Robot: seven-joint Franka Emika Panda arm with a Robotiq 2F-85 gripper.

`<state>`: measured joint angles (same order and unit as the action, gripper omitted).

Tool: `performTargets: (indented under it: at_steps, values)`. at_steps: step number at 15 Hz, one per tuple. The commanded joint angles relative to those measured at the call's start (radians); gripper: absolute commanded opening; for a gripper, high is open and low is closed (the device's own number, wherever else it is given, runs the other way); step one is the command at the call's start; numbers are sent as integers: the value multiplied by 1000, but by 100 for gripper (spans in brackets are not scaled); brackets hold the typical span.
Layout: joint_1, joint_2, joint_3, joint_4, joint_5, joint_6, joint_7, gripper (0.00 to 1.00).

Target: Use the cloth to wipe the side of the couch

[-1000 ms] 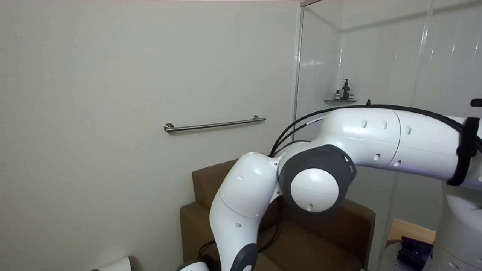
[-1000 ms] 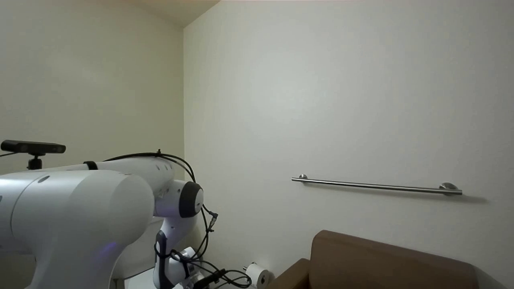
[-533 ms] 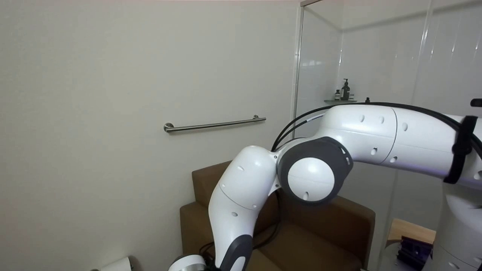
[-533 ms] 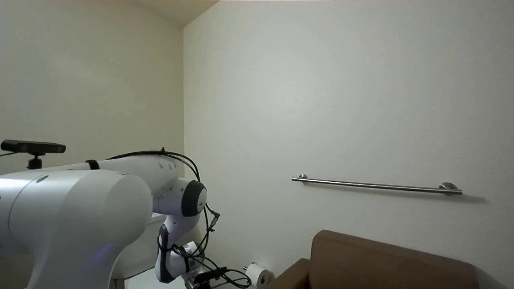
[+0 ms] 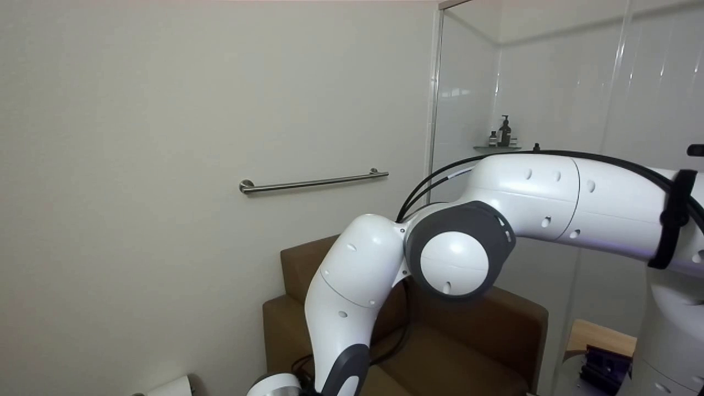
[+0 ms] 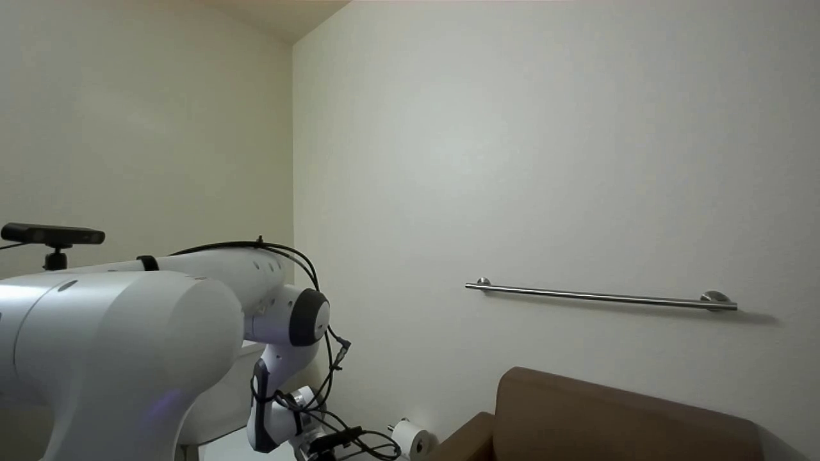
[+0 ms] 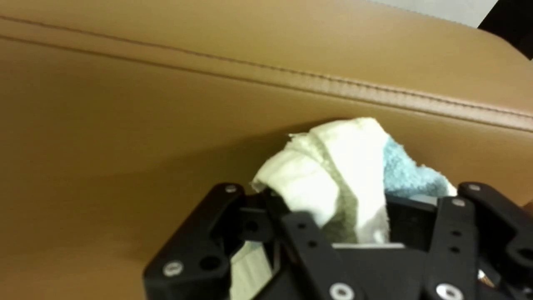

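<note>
The couch is brown with stitched seams; its back and arms [image 5: 509, 311] show in an exterior view, and its upper back [image 6: 615, 416] at the lower right in an exterior view. In the wrist view, a couch surface [image 7: 125, 125] fills the background, with a double seam running across it. My gripper [image 7: 354, 208] is shut on the cloth [image 7: 358, 154], a folded white and pale blue-green rag bunched up between the black fingers. The cloth's far edge lies close against the couch below the seam; whether it touches cannot be told. Both exterior views cut off the fingers at the bottom.
A metal bar [image 5: 316, 182] is fixed to the wall above the couch. A paper roll [image 6: 413, 440] sits low on the wall beside it. Loose black cables [image 6: 359, 442] hang round the wrist. A glass shower screen [image 5: 465, 110] stands behind the arm [image 5: 352, 275].
Over the second my forearm and elbow have risen slightly and the wrist has swung a little outward, leftward in an exterior view. In the last half second the arm has barely moved.
</note>
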<state>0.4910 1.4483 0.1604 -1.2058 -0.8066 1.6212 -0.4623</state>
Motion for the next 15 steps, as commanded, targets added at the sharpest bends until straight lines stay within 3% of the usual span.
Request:
performTargets:
  at_steps: [1,4,7,10,15]
  values:
    - [5,1,-4,19,-17,21,33,4]
    - [19,-1,-18,90,-29,93,115,5]
    - [41,58,-36,270,-4,115,165,5]
    - [43,20,-84,259,-3,185,279,5]
    - [55,27,-221,206,-61,288,526,6]
